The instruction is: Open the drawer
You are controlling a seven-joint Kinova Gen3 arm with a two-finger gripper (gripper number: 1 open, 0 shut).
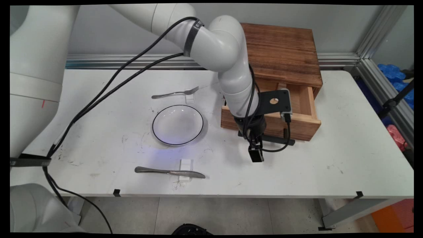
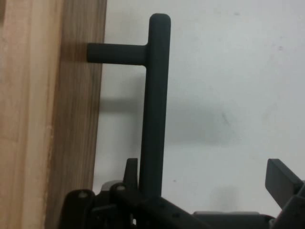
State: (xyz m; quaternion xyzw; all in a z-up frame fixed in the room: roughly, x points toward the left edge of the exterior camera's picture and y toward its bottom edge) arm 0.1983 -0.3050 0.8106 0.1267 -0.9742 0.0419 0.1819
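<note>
Gripper wide open, empty; one finger beside drawer handle.

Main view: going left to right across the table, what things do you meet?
Silver butter knife → white black-rimmed plate → black two-finger gripper → brown wooden drawer box, drawer pulled open. The silver fork overlaps, so omitted.

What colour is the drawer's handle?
Black handle; the hand view shows it best.

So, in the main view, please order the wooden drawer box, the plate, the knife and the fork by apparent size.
1. wooden drawer box
2. plate
3. knife
4. fork

The knife lies nearer the camera, so its lead over the fork is unsure.
</note>
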